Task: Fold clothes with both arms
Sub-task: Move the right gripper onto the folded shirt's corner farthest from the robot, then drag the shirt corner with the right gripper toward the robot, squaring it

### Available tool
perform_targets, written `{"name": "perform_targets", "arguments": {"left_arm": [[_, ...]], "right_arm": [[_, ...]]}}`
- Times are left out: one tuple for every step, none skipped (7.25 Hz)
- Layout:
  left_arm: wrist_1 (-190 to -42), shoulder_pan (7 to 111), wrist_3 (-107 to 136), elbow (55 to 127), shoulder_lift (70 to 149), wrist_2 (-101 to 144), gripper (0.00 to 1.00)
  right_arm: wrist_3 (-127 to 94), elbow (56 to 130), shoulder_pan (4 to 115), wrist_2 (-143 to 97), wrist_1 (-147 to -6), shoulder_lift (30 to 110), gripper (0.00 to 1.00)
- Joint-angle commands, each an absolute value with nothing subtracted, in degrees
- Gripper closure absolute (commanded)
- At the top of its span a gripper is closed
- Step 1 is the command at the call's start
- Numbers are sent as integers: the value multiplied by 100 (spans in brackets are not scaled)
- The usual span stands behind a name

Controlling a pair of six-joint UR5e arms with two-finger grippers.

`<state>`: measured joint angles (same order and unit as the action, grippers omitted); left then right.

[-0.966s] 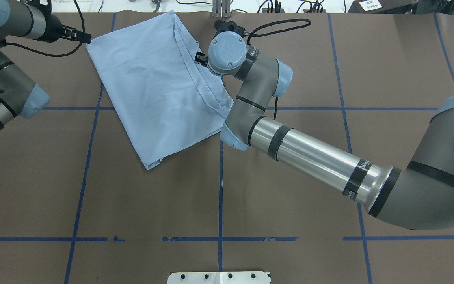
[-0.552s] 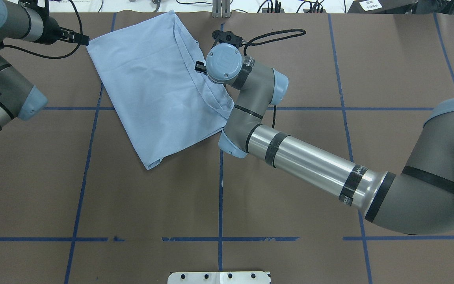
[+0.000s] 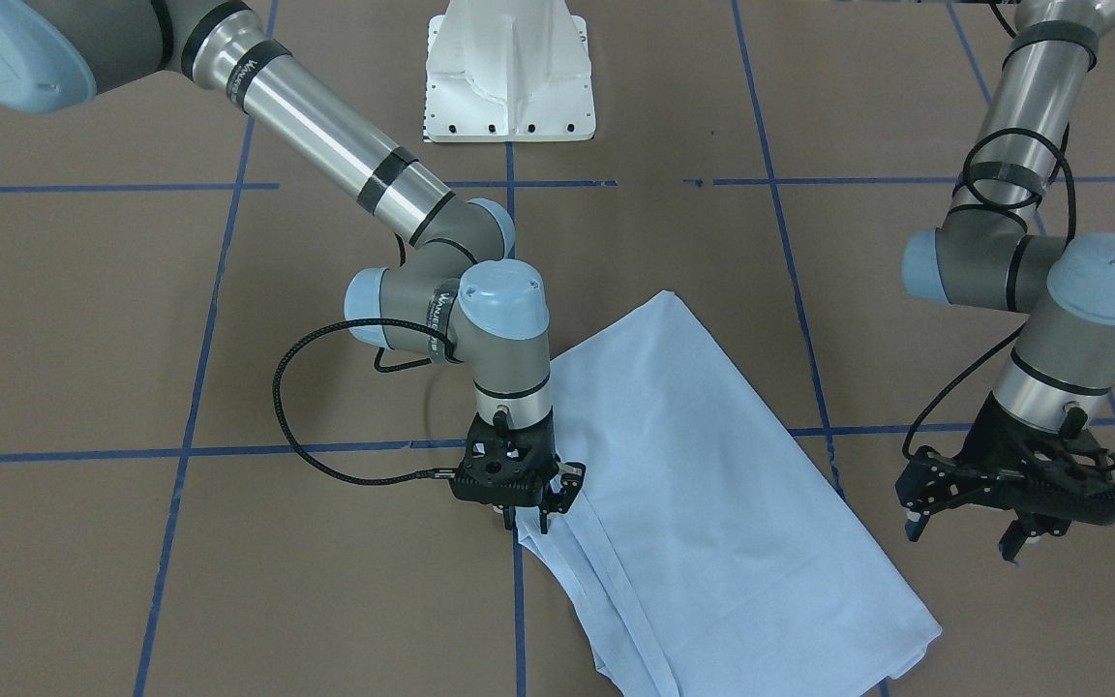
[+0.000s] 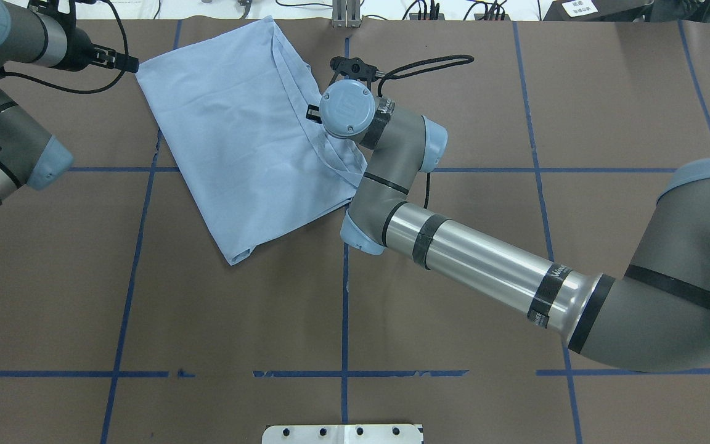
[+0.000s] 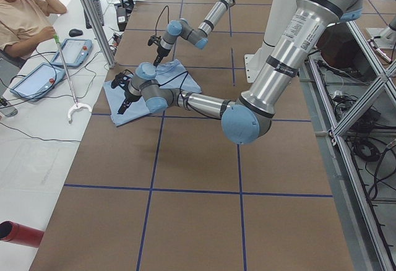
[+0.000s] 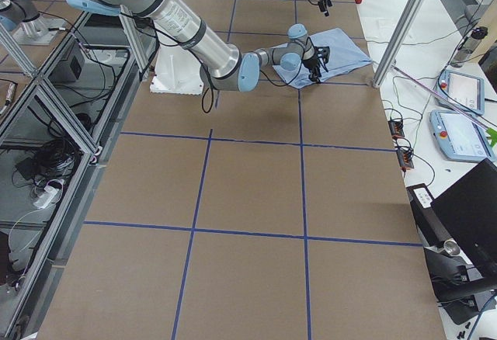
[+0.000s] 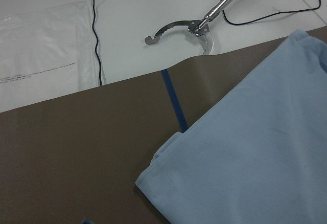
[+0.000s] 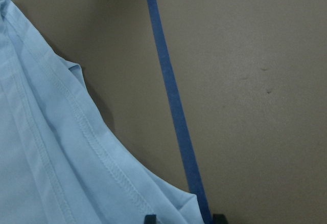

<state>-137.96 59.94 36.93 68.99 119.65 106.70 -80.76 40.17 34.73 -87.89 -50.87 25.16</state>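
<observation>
The clothes are one light blue T-shirt [image 4: 244,135], folded into a long slanted rectangle on the far half of the table, the near half in the front view [image 3: 712,503]. My right gripper [image 3: 528,523] points down at its layered hem edge. In the right wrist view the two fingertips [image 8: 149,218] stand apart and open, with the stitched hem [image 8: 102,152] reaching between them. My left gripper [image 3: 964,537] hangs open just off the shirt's far corner [image 7: 153,170], touching nothing. No print or collar shows.
The table is brown with blue tape lines [image 4: 345,308]. The white pedestal base [image 3: 509,77] sits at the robot's side. Beyond the far edge lie cables, a metal grabber tool [image 7: 194,27] and tablets [image 5: 37,79]. A person [image 5: 25,11] sits there.
My right wrist has come down a little toward the shirt's hem edge. The left arm has stayed almost still. The shirt lies unchanged.
</observation>
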Motion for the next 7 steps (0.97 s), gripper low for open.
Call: {"name": "perform_targets", "arguments": {"left_arm": [[-13808, 5994, 3700, 6899, 11962, 10670, 0], [-13808, 5985, 3700, 6899, 11962, 10670, 0], [-13816, 5985, 3700, 6934, 11910, 10670, 0], [-13816, 5985, 3700, 6987, 11892, 10670, 0], [-13816, 5968, 3700, 6996, 11892, 10670, 0], [-13816, 5950, 3700, 7013, 11892, 10670, 0], [-13816, 5941, 3700, 7031, 11892, 10670, 0]], "right_arm": [[-8086, 4025, 3472, -8789, -5106, 2505, 100], [-8103, 4147, 3489, -8798, -5246, 2505, 100], [-8138, 4679, 3507, -8824, -5882, 2540, 100], [-8147, 5555, 3498, -8842, -6219, 3027, 100], [-8156, 6494, 3350, -8842, -6240, 3789, 100], [-8174, 7278, 3288, -8790, -6232, 4519, 100], [-8252, 8008, 3087, -8545, -6231, 5257, 100]]}}
